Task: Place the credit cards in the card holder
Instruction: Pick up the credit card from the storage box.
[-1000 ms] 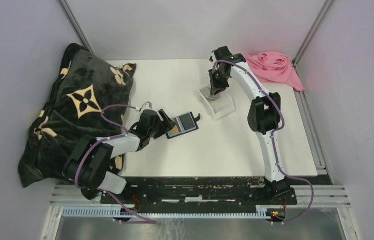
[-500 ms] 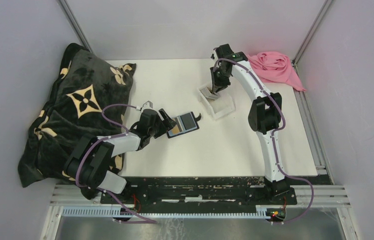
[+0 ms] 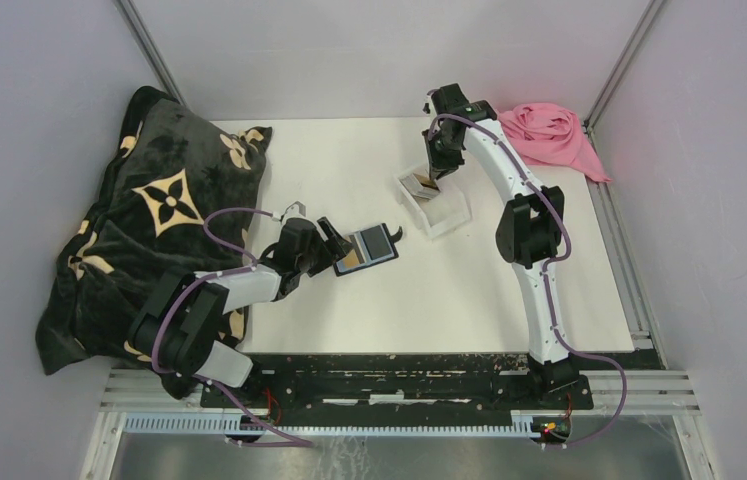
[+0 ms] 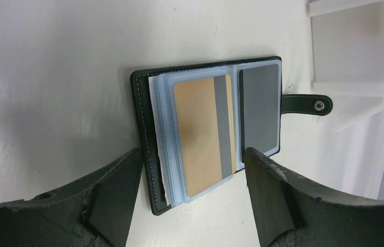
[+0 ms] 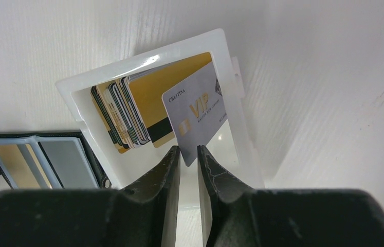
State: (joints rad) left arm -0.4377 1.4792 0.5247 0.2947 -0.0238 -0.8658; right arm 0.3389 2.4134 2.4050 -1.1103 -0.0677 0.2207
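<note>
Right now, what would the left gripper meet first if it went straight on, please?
Probably the open card holder, whose tan card lies ahead between the spread fingers of the left gripper; height above it is unclear.

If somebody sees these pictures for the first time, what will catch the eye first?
The right gripper is poised over a silver VIP card at the white tray of stacked cards, at the far side of the table. Nearer, the black card holder lies open, showing a tan card and a grey card. A black flower-patterned blanket fills the left edge.
</note>
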